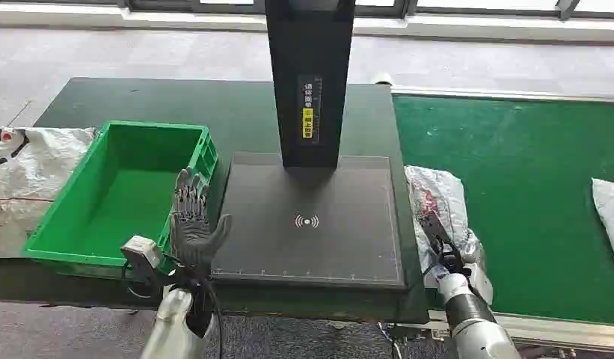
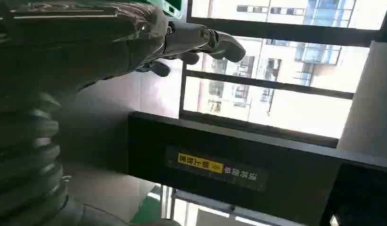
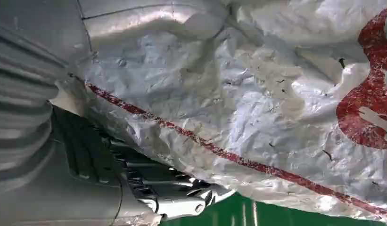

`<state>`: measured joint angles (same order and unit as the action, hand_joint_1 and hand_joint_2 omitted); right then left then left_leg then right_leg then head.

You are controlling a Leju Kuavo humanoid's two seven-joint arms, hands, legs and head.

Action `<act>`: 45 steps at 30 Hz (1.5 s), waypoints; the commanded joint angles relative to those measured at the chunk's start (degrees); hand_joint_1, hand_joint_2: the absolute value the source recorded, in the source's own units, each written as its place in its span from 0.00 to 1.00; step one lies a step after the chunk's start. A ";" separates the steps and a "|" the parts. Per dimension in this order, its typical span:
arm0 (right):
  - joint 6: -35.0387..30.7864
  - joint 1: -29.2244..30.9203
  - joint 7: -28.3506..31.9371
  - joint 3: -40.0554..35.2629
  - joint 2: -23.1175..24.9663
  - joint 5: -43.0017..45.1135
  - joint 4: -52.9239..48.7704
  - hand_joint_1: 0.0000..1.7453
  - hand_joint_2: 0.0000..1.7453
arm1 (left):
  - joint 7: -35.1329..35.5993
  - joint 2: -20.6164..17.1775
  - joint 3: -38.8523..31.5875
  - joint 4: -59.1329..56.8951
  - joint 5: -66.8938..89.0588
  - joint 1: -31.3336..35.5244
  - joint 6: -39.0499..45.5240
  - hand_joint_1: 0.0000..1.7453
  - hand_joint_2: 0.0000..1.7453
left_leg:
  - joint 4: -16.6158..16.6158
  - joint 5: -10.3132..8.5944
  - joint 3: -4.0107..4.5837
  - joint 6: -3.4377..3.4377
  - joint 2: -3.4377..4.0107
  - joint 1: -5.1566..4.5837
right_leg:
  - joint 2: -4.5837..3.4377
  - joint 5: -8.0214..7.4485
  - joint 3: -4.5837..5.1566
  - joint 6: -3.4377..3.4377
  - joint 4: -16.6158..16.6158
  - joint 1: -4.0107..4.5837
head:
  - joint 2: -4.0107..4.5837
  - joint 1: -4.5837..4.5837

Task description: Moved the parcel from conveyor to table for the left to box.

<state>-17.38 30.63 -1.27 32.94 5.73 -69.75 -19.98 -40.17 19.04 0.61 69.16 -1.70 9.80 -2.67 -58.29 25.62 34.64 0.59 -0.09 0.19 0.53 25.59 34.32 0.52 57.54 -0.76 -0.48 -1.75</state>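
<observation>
While my left hand [image 1: 191,224] stands spread and empty beside the one green box [image 1: 117,193], my right hand [image 1: 438,243] grips one parcel [image 1: 438,198] at the conveyor [image 1: 520,187] edge; another bag [image 1: 609,200] lies beyond.

Right robot hand [image 1: 438,243] grips parcel [image 1: 437,200] on conveyor [image 1: 513,172].

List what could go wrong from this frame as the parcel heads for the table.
1. The right hand grips the crinkled parcel at its near end, so the slack bag may slip or sag.
2. The parcel lies on the conveyor alongside the table; dragging could snag it on the dark pad edge.
3. The black post stands over the pad, so a high swing might clip it.
</observation>
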 commanded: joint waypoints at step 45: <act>-22.62 -24.79 40.76 -32.16 14.27 12.99 -63.97 1.00 1.00 | 0.17 0.96 -3.39 -1.70 0.92 -1.52 -0.25 0.00 1.00 | 0.18 0.13 -0.21 0.10 0.09 0.07 | -0.18 0.14 -0.16 -0.05 -0.15 0.07 | 0.00 -0.02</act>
<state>-40.13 7.91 39.96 11.47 19.17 -54.43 -84.33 -40.17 18.97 0.52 68.59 -0.85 9.80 -2.99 -58.25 25.71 34.70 0.66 -0.14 0.21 0.58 25.76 34.37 0.54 57.55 -0.74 -0.48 -1.77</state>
